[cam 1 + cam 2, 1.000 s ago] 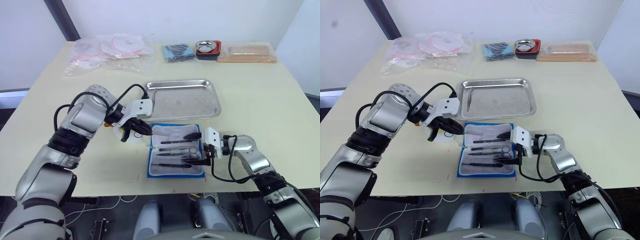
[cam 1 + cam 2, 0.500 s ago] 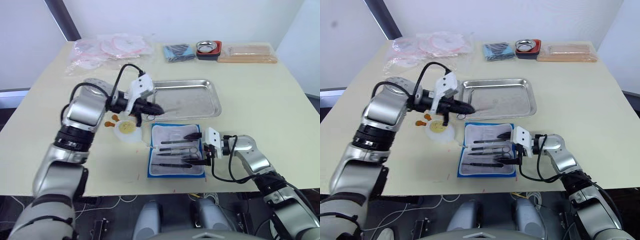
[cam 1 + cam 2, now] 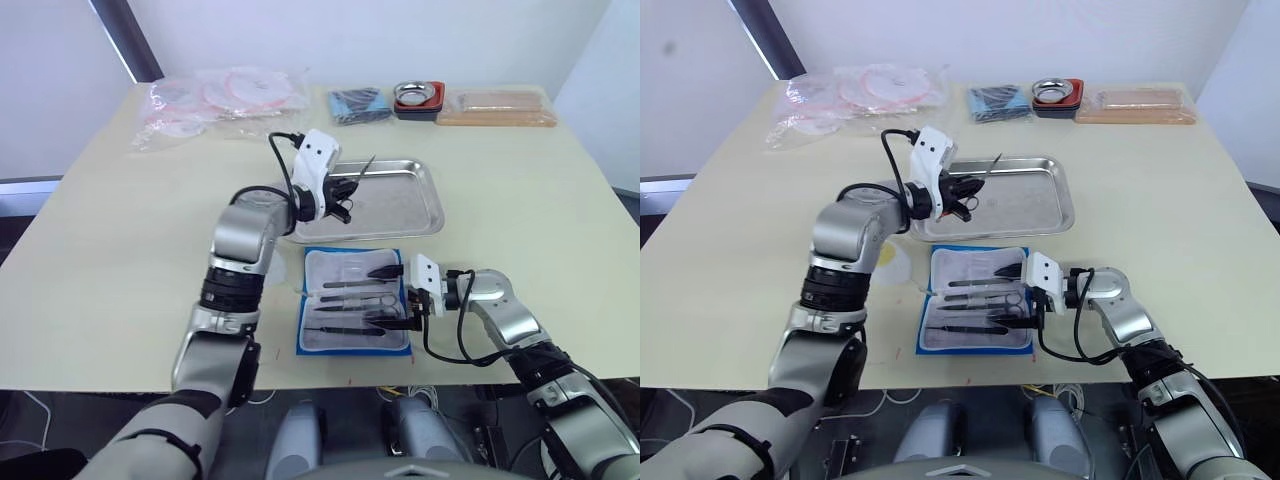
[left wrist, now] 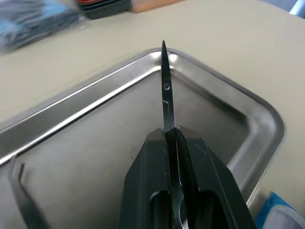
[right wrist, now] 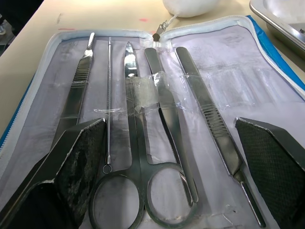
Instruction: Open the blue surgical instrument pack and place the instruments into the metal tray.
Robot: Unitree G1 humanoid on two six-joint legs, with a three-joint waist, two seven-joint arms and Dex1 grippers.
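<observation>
Table: scissors [image 4: 166, 90] handles hid in left hand [image 4: 174, 138]

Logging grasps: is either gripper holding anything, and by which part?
The left gripper is shut on slim scissors, gripped below the pivot, blades pointing out over the tray. The right gripper is open over the pack, holding nothing.

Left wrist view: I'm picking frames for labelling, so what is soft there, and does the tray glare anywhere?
Left wrist view: the scissors tip is crisp, while the left gripper fingers and the table behind are soft; bright highlights sit on the metal tray rim. Right wrist view: instruments are sharp, the clear pockets faintly shiny.
</observation>
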